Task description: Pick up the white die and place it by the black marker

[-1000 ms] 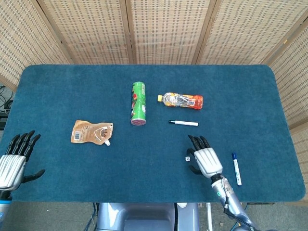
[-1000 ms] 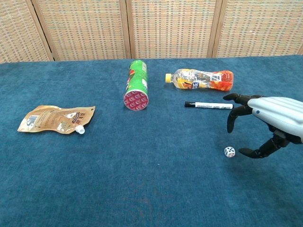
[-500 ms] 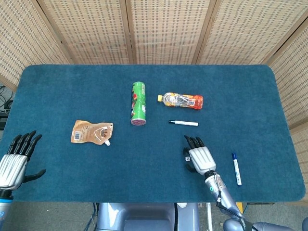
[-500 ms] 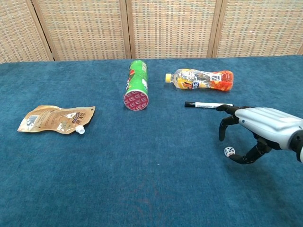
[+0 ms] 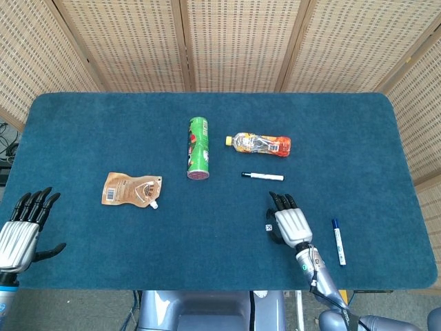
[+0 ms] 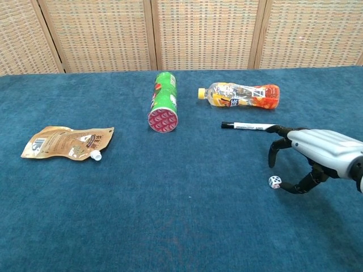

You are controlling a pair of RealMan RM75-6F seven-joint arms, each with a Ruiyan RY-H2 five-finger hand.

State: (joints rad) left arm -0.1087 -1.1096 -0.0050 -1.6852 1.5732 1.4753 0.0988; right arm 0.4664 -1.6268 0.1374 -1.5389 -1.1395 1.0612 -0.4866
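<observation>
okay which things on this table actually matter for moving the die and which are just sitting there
Matter: white die, black marker, right hand arched over the die.

Just lying about: green can, orange drink bottle, brown pouch, blue pen, left hand.

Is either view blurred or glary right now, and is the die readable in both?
Head view: sharp, evenly lit, no glare; the white die is a small speck half hidden beside the right hand. Chest view: also sharp, with soft shadows; the die shows clearly, pips visible, between the hand's thumb and fingers; the hand is cut off at the frame's right edge.
</observation>
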